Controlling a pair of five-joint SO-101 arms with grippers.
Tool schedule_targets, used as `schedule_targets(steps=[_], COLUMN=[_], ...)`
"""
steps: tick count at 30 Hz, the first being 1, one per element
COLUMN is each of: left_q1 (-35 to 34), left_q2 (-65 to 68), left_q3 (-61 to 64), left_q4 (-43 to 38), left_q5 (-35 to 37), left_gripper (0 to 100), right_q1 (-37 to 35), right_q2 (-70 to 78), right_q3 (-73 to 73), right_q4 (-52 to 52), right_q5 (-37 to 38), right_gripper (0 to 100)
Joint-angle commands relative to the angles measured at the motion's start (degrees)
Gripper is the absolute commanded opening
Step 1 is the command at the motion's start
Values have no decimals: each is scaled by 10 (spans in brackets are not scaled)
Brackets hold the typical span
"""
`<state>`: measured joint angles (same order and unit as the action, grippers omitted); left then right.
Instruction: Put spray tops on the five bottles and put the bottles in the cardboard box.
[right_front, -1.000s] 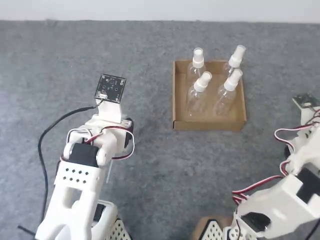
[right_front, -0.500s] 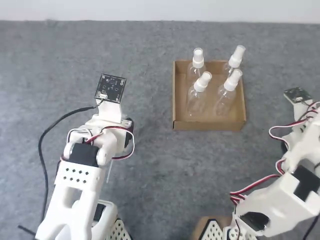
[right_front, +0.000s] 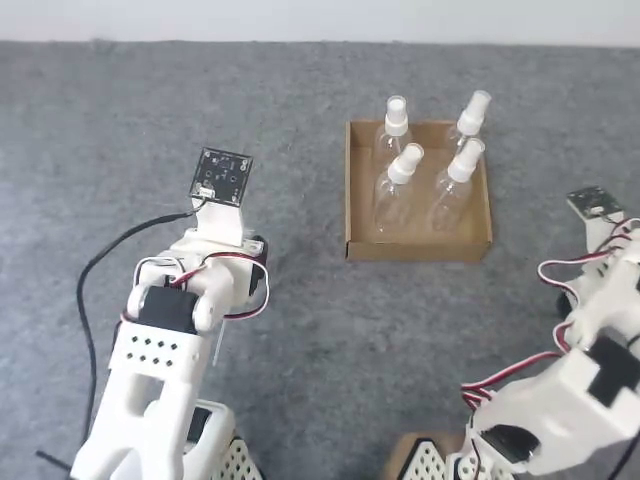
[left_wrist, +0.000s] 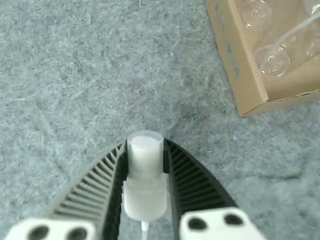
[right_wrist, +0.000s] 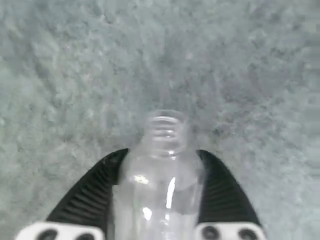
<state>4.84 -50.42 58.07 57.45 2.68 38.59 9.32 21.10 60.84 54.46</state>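
Four capped bottles (right_front: 395, 190) stand upright inside the cardboard box (right_front: 415, 247) in my high view, packed two by two, their white sprayers poking above the rim. The box sits on the grey carpet (right_front: 300, 110), well apart from both arms: the left arm (right_front: 170, 330) is low on one side, the right arm (right_front: 590, 340) low on the other. On the left wrist view I see the left gripper (left_wrist: 145, 147) clamped on a white spray top (left_wrist: 145, 175). The top sits upright between the two ribbed black fingers, its cap rising just past their tips and a thin tube showing beneath it. Beyond the jaws and off to one side lies a corner of the box, with clear bottle bases visible inside it, apart from the fingertips. On the right wrist view the right gripper (right_wrist: 162, 152) is closed around a clear bare bottle (right_wrist: 162, 175). Its body is squeezed between the fingers, and its open threaded neck, with no sprayer on it, points out past the tips. Ahead of these jaws I see carpet.
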Motion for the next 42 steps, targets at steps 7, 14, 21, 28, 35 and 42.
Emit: schedule_targets(steps=[7, 14, 21, 28, 35, 42], left_q1=[-3, -3, -2, -1, -1, 1], left_q2=[-71, -150, -167, -171, -171, -171], left_q3=[-101, -247, -335, -370, -392, -389], left_q4=[18, 98, 105, 112, 74, 60], left_q5=[-26, -28, -24, 39, 56, 85], left_gripper=[12, 12, 12, 12, 12, 12], right_q1=[-96, -372, -686, -825, -870, -919], right_q2=[-284, -490, -508, -493, -495, -518], right_q3=[-68, -66, -63, 58, 245, 375], right_q4=[200, 262, 235, 47, -182, -396], right_q5=[-77, -236, -421, -405, -403, -425], right_gripper=[6, 6, 6, 6, 8, 6])
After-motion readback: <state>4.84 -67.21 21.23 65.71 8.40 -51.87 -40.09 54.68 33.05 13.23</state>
